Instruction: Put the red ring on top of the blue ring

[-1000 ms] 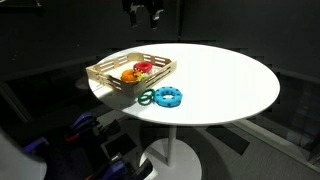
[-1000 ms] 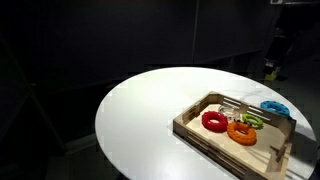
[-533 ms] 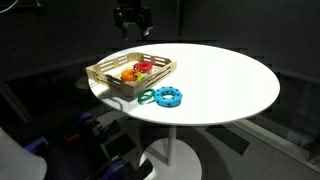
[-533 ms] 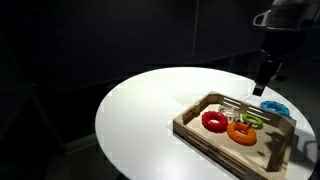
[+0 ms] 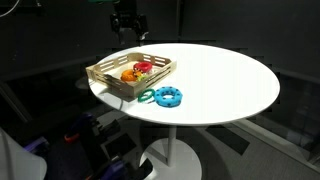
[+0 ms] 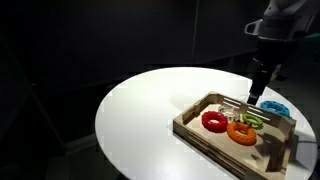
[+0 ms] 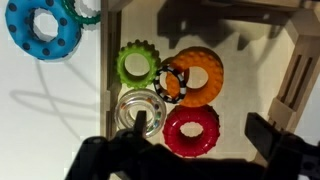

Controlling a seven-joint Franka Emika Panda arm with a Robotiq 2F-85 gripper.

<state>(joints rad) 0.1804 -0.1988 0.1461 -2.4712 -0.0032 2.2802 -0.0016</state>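
The red ring [image 7: 191, 131] lies in the wooden tray [image 7: 260, 45], beside an orange ring [image 7: 200, 78]; it also shows in both exterior views [image 6: 214, 121] [image 5: 144, 67]. The blue ring [image 7: 44, 29] lies on the white table outside the tray and shows in both exterior views [image 5: 168, 96] [image 6: 274, 107]. My gripper [image 7: 201, 124] is open and empty, hanging above the tray with its fingers either side of the red ring and clear of it. It shows in both exterior views [image 5: 128, 28] [image 6: 255, 94].
A dark-green ring [image 5: 146, 97] lies against the blue ring. The tray [image 6: 195, 133] also holds a light-green ring [image 7: 137, 65], a clear ring [image 7: 128, 104] and a striped ring [image 7: 169, 83]. The round white table [image 5: 225, 80] has dark surroundings.
My gripper has come down from above and moved over the tray. The rings have not moved.
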